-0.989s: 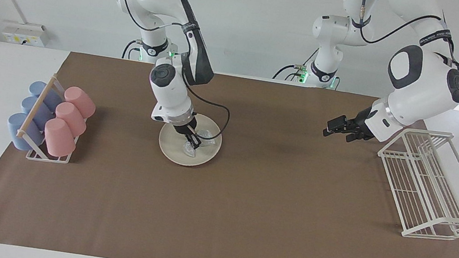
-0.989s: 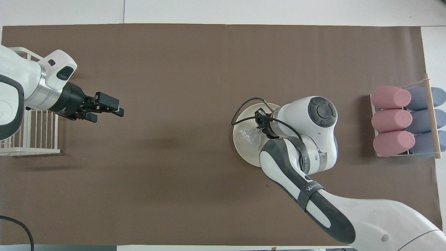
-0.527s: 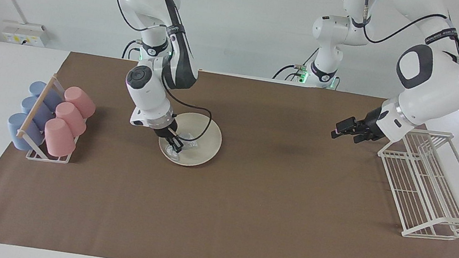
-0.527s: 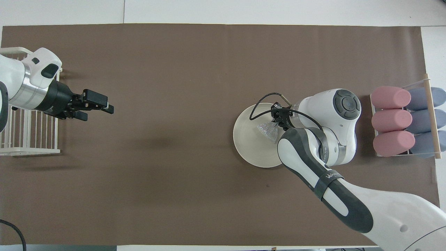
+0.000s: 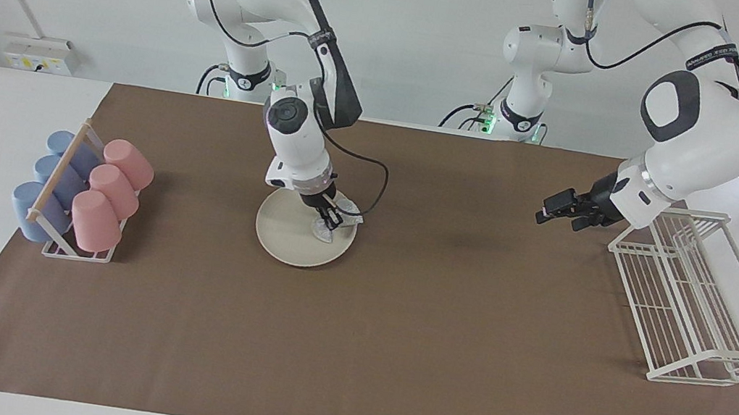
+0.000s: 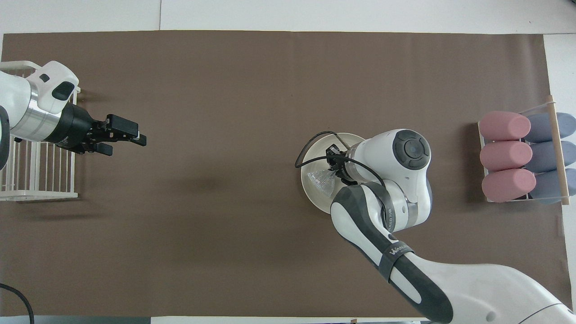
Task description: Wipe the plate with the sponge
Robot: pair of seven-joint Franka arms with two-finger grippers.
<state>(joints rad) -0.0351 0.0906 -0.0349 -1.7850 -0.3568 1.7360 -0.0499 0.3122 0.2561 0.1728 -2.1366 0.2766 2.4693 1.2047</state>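
i have the right hand (image 5: 331,219) down on the plate (image 5: 289,232), fingers pinched together on the sponge (image 5: 324,229). the sponge lies on the plate's edge toward the left arm's end of the bench, and a corner of it seems to hang over the rim. from overhead the right arm's wrist covers a good half of the plate (image 6: 315,198) and i see only a glittery wedge of the sponge (image 6: 321,181) poking out from under the hand (image 6: 334,167); the fingertips themselves are hidden there. a black cable loops over the plate's rim and blocks a bit more.

the left hand (image 5: 554,211) waits in the air over bare brown mat (image 5: 391,357), beside the white wire rack (image 5: 690,314), fingers apart and holding nothing. overhead, the rack (image 6: 31,171) is cut off at the frame's edge and partly hidden under the left arm.

at the right arm's end of the bench stands a small stand (image 5: 53,241) of pink cups (image 5: 116,188) and blue cups (image 5: 41,199) lying on their sides; the blue ones are partly hidden by the pink ones and a wooden bar (image 5: 60,172).
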